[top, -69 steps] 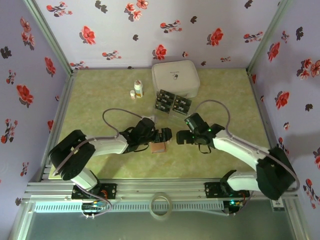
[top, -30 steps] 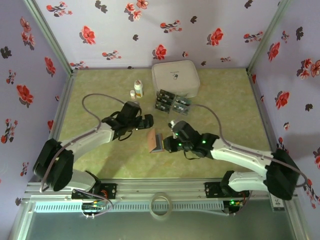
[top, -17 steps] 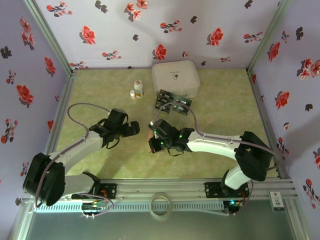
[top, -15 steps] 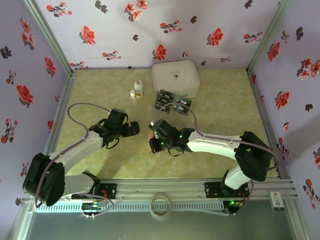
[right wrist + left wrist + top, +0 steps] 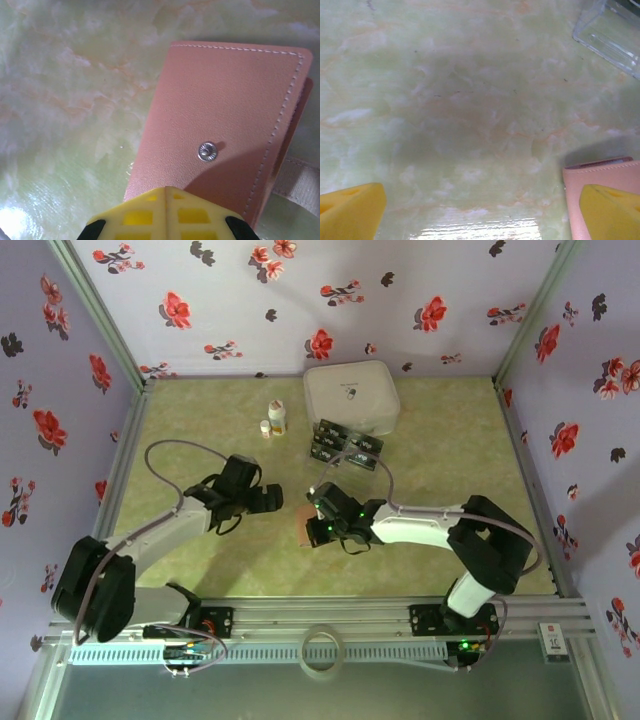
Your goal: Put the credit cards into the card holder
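Observation:
The reddish-brown card holder [image 5: 302, 524] lies closed on the green table, its snap stud [image 5: 207, 151] facing up in the right wrist view. My right gripper [image 5: 315, 528] is shut, its yellow fingertips [image 5: 145, 212] pressed together over the card holder's [image 5: 225, 105] near edge; nothing shows between them. My left gripper [image 5: 272, 498] hovers just left of the card holder, open wide with nothing between its fingers [image 5: 350, 210]. The card holder's corner [image 5: 600, 172] sits by its right finger. The dark credit cards [image 5: 345, 445] lie grouped farther back, in front of the white case.
A large white rounded case [image 5: 350, 397] stands at the back centre, with two small white bottles [image 5: 275, 418] to its left. A clear plastic box [image 5: 612, 32] lies beyond the left gripper. A pale strap [image 5: 300, 185] sticks out beside the card holder.
The left arm drew back leftward off the card holder. The right arm swung left onto it, and the card holder lies flat under the shut fingers.

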You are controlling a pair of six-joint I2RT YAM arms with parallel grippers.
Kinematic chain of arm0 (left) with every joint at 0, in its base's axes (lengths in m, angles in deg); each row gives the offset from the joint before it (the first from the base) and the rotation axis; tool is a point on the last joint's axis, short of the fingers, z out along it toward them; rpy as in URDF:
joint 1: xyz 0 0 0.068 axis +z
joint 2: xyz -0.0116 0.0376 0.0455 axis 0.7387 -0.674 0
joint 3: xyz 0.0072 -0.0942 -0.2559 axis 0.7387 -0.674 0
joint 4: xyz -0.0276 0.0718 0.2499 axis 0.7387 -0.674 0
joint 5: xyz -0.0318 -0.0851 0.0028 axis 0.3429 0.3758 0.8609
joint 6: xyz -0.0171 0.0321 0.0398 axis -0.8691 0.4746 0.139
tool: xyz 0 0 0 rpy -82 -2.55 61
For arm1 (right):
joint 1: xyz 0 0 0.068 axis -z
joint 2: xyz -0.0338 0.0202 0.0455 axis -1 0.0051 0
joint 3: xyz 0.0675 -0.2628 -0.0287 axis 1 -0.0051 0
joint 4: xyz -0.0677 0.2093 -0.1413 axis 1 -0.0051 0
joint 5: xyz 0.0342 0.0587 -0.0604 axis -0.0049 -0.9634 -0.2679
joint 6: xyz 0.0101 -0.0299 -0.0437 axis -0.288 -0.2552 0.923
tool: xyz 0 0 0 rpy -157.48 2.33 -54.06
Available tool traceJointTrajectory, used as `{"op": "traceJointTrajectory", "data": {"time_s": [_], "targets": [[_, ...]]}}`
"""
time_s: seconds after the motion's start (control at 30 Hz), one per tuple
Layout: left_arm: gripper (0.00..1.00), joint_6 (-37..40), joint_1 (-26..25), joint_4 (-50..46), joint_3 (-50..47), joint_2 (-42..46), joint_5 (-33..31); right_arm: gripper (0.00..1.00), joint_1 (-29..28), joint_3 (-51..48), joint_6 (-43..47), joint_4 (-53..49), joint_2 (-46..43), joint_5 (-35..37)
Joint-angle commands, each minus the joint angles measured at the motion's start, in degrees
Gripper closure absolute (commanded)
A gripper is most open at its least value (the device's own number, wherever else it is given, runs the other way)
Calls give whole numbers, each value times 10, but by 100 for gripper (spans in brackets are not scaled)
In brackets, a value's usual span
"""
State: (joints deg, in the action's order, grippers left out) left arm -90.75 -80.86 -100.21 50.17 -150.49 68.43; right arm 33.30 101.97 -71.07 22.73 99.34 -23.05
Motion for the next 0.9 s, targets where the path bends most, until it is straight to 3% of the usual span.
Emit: {"op": "traceJointTrajectory", "data": {"time_s": [0.0,0.87], "targets": [[0,19,-16,-9,24,-23,5,100,10,-16,3,46,14,-21],[0,-6,-83,57,41,-157,-7,100,23,-64,-11,124,24,-54]]}}
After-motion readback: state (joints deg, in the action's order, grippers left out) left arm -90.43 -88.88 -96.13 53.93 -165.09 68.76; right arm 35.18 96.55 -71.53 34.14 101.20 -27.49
